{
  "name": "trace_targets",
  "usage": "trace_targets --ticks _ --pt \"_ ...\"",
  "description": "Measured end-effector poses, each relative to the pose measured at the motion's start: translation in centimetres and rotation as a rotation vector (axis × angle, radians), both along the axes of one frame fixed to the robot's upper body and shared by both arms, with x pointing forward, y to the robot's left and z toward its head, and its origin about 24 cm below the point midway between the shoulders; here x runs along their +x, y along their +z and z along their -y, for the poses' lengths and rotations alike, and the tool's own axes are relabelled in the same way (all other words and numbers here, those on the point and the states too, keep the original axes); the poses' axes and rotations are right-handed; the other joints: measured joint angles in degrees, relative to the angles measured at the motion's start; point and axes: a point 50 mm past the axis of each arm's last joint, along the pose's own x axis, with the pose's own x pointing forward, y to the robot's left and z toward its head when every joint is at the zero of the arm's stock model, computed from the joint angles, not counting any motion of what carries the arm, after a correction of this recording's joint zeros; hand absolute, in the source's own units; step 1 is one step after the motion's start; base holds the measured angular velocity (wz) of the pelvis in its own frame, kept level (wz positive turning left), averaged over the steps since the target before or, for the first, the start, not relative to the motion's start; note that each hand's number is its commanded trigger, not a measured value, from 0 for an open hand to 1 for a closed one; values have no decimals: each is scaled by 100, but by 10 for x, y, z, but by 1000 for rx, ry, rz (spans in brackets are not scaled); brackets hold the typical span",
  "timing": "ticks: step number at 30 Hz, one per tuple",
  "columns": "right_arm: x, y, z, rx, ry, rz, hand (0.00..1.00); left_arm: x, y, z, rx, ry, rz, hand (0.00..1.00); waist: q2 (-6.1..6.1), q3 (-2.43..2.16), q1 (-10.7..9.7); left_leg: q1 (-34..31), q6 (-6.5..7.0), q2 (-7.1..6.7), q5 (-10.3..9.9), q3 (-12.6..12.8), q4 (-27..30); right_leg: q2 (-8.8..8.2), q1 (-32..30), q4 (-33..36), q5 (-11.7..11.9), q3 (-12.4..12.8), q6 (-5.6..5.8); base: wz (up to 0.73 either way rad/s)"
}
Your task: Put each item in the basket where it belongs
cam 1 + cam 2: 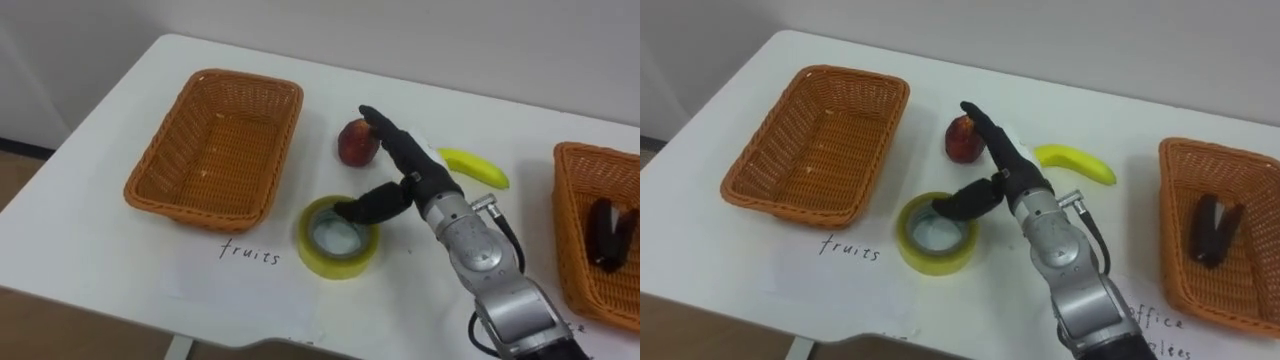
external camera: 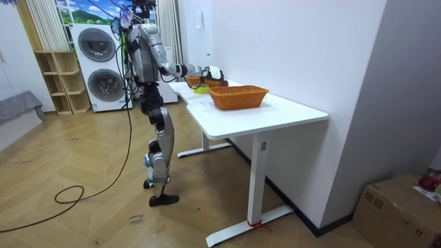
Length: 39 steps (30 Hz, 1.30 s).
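The right hand (image 1: 405, 165) is extended over the white tabletop (image 1: 100, 250), fingers released and straight, with the tips at the red apple (image 1: 355, 143). The thumb lies over the yellow tape roll (image 1: 345, 265). The banana (image 1: 475, 168) lies just beside the hand. The left wicker basket (image 1: 175, 150) stands near the apple. The right wicker basket (image 1: 575, 230) holds a dark object (image 1: 605, 232).

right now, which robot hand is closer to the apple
Right. The right robot hand reaches over the table with its fingers at the apple; the left robot hand is off the table, farther away.
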Motion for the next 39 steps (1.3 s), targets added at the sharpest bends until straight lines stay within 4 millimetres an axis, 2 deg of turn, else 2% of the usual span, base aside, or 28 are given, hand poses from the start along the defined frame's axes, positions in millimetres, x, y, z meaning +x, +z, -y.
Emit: trace_targets --ticks 5,11,17,23,25,30,34,37,39 --pt "4 8 -3 -1 8 30 0 5 2 0 -2 1 26 0 -35 -21 6 6 3 -3 3 1 9 -27 3 -2 0 8 0 0" --pt "4 14 -4 -2 16 56 0 10 2 1 -5 -3 43 0 -78 -26 5 15 7 2 5 -2 15 -40 13 -1 2 12 3 0" --pt "2 11 -6 -93 26 70 0 8 2 0 -12 7 38 0 -76 10 14 15 7 0 5 0 15 -21 16 4 3 2 5 0" --pt "0 8 -10 -204 66 78 0 13 3 -1 -27 3 45 0 -124 19 40 12 8 -5 5 6 -46 -11 5 2 4 1 6 0" --pt "-1 6 -12 -233 80 73 0 14 3 -2 -29 4 46 0 -151 9 37 15 8 -5 5 6 -27 -10 4 -4 4 -2 6 0" --pt "-2 4 -14 -305 112 64 0 14 3 -2 -40 13 46 0 -155 18 16 31 9 -5 6 -12 -21 -37 20 -15 4 -21 6 0" --pt "-2 3 -14 -324 122 61 0 15 3 -4 -42 24 47 0 -146 29 0 33 11 -4 7 -35 -24 -53 30 -18 3 -25 6 2" --pt "-2 3 -12 -331 129 55 0 16 3 -4 -42 23 52 0 -148 61 3 33 15 -2 9 -10 -26 -53 30 -18 3 -18 7 0" --pt "-3 1 -12 -335 137 43 0 17 4 -4 -41 23 52 0 -155 57 2 34 15 -2 9 -4 -22 -52 31 -13 3 -14 7 0"
